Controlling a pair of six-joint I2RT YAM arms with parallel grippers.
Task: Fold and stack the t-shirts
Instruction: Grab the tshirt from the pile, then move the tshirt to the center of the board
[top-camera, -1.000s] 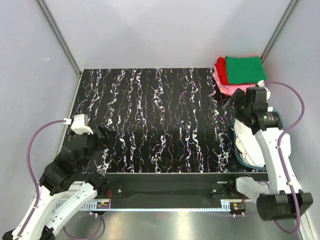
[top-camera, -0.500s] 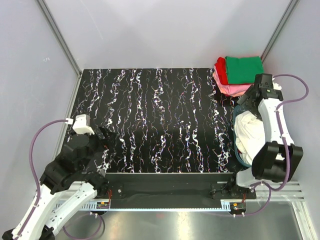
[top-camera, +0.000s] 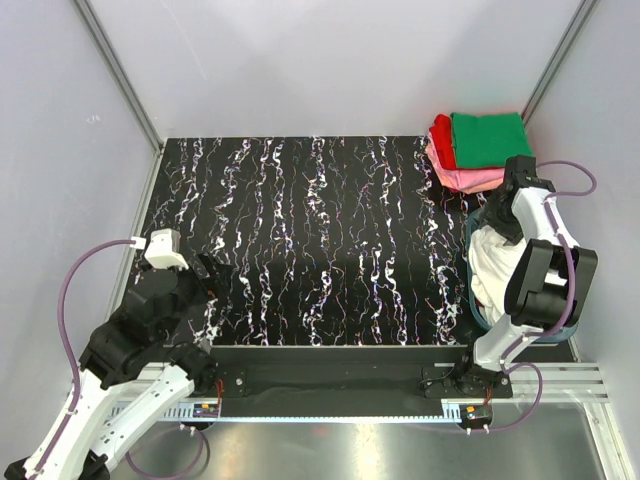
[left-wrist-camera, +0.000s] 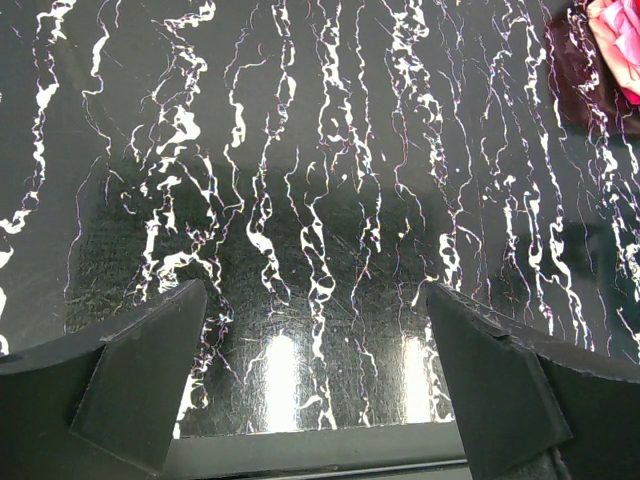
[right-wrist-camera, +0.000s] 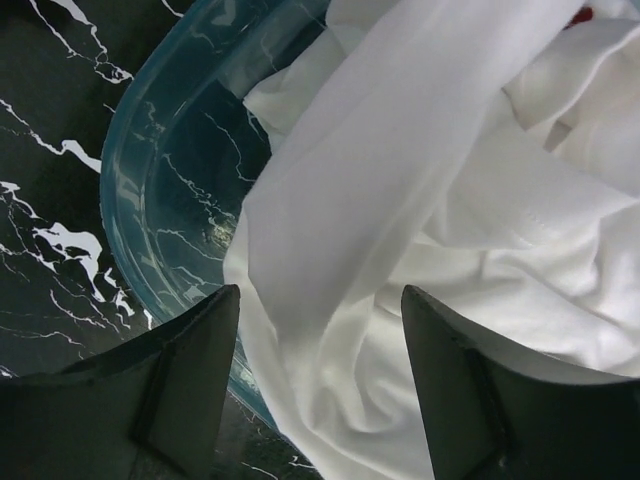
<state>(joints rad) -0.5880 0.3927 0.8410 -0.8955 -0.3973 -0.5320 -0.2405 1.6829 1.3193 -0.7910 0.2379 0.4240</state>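
Over the blue-grey tub (right-wrist-camera: 150, 180) at the counter's (top-camera: 320, 240) right edge, the right arm's jaws stood apart astride a raised fold of the crumpled white t-shirts (right-wrist-camera: 420, 170) heaped inside, not yet pinching it, while the left arm's jaws gaped wide above the counter, holding nothing. A folded stack (top-camera: 480, 148) of green, red and pink tees lay at the far right corner. The cloth looked light, limp and likely to drag its neighbours along, so a single top ridge seemed the surest hold
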